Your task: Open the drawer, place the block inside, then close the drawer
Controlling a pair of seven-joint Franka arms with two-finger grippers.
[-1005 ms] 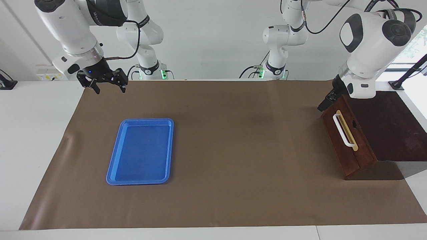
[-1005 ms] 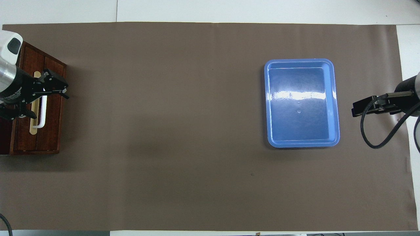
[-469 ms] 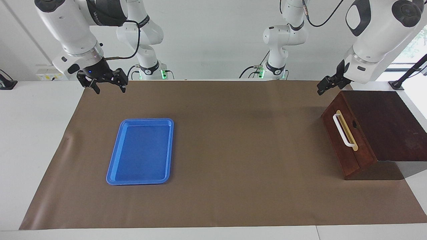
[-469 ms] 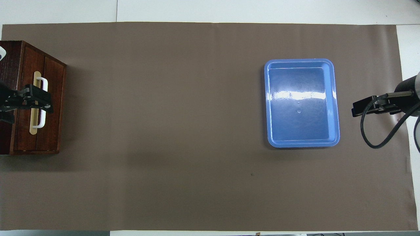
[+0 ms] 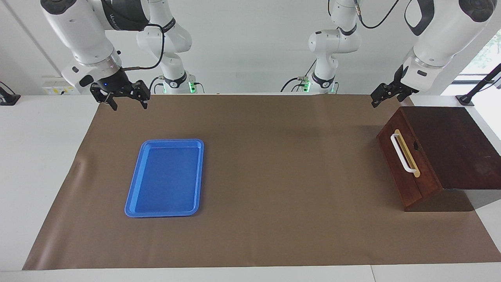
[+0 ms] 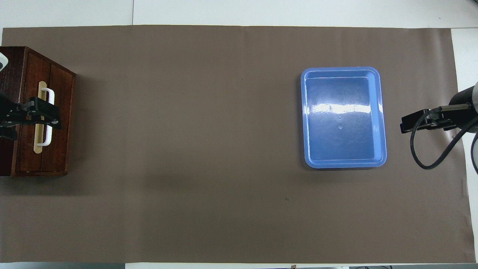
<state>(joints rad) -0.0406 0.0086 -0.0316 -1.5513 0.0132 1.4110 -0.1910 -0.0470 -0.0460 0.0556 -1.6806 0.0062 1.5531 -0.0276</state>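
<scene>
The drawer [image 5: 407,160] sits shut in its dark wooden cabinet [image 5: 450,145] at my left arm's end of the table, its white handle [image 5: 401,152] on a tan strip, a small round hole beside it. The cabinet rests on the brown paper sheet [image 5: 274,176] that covers the table. I see no yellow block anywhere on the sheet; with the drawer closed, I cannot tell whether it is inside.

My left pincer [image 5: 385,95] hangs in the air above the middle of the cabinet's front, clear of the wood and holding nothing, its fingers spread. From overhead it [image 6: 41,114] lies across the handle, but the facing view shows it raised well above it.

Well apart, toward my right arm's end, a flat blue tray [image 5: 133,196] lies on the sheet with nothing in it. My right pincer [image 5: 125,102] waits in the air over the sheet near the middle of its short edge at that end, fingers apart and holding nothing.
</scene>
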